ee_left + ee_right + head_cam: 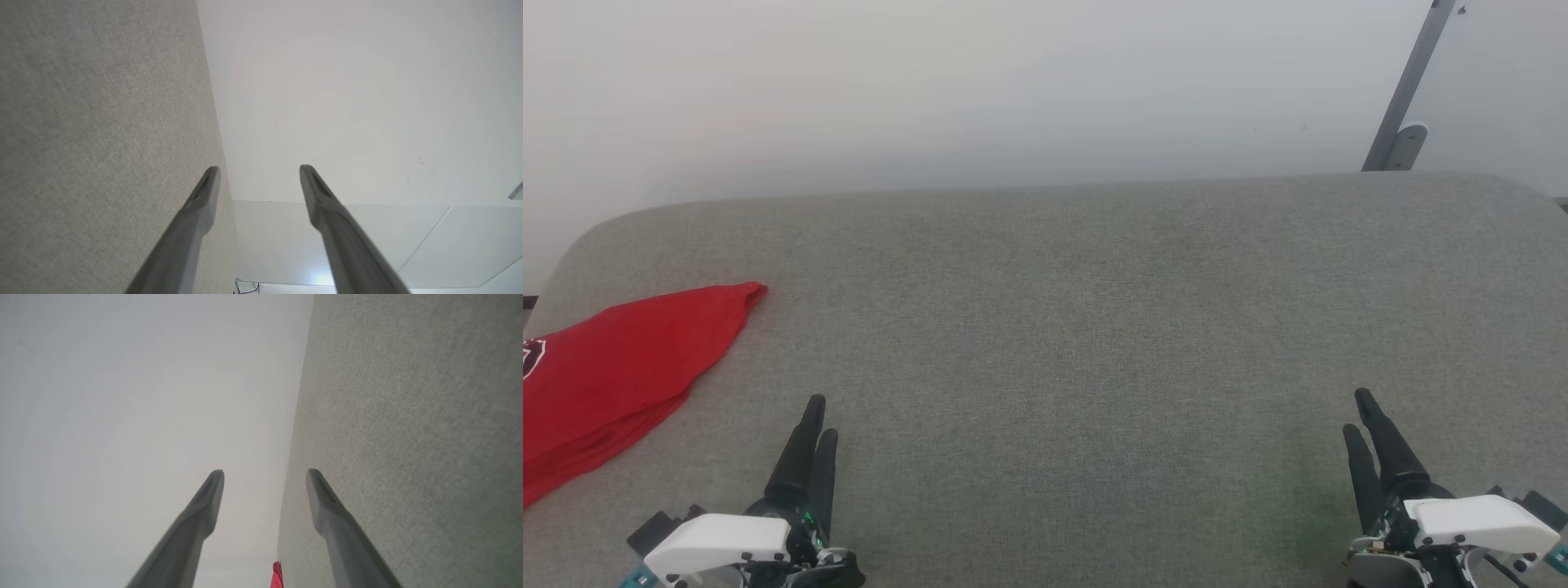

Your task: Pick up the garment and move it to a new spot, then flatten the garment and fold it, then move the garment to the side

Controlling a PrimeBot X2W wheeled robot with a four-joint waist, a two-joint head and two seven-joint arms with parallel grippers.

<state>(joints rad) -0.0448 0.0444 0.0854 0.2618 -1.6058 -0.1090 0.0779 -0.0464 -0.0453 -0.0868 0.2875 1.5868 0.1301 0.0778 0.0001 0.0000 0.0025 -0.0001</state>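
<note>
- The shirt (613, 359) lies at the far left of the grey top (1062, 327), partly cut off by the frame. It looks folded, but I can't be sure.
- There's a bit of dark, white-edged print at its left end.
- The left gripper (822, 416) is near the shirt, not touching it. Its fingers are apart and it's holding nothing.
- The right gripper (1356, 412) is well off on the other side. Its fingers are spread too, and it's empty.

a broad grey woven-fabric surface (1094, 327) with rounded far corners lies before a plain, evenly lit off-white wall (931, 90); a slanted grey metal strut (1409, 82) rises at upper right.
</note>
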